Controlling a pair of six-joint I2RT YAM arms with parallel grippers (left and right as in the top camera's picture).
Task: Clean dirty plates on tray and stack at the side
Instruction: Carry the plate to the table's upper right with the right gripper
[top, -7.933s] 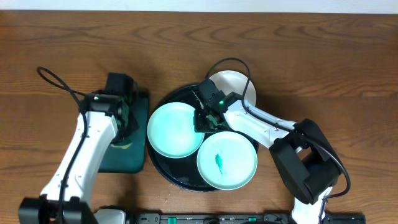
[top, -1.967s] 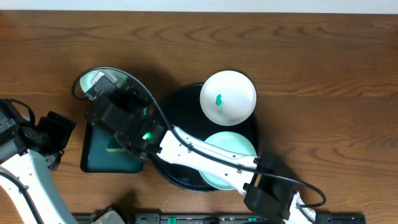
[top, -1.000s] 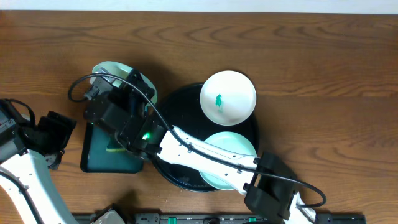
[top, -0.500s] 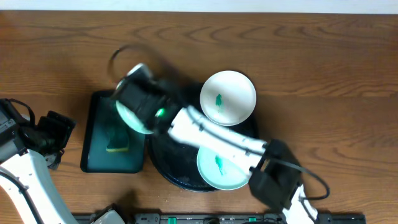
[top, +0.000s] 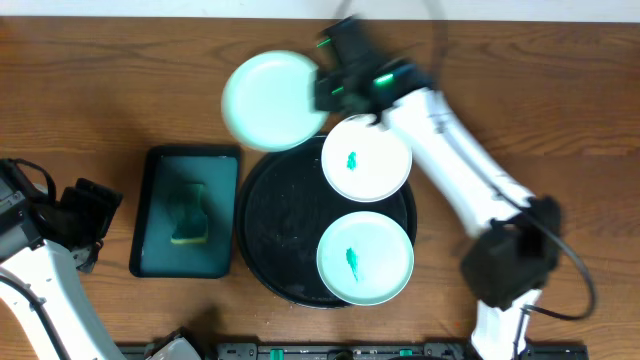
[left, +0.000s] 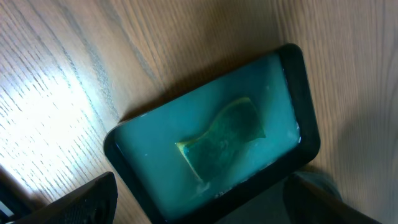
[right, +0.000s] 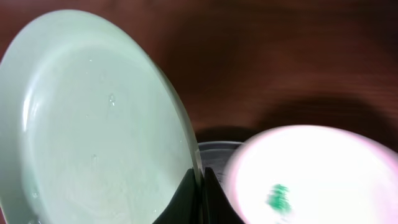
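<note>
My right gripper (top: 322, 92) is shut on the rim of a clean pale mint plate (top: 268, 100), holding it above the wood just beyond the black tray (top: 272, 225). In the right wrist view the fingers (right: 186, 198) pinch that mint plate (right: 93, 124) at its edge. On the tray sit a white plate (top: 366, 158) and a second mint plate (top: 365, 257), each with a green smear. My left gripper (left: 199, 214) is open and holds nothing, left of the teal tray.
A small dark teal rectangular tray (top: 150, 215) holding a green-yellow sponge (top: 187, 212) lies left of the black tray. The same sponge (left: 221, 143) shows in the left wrist view. Bare wooden table (top: 540, 120) surrounds both trays.
My right arm has swung the mint plate from over the teal tray up and to the right, past the black tray's far rim. The left arm has stayed still.
</note>
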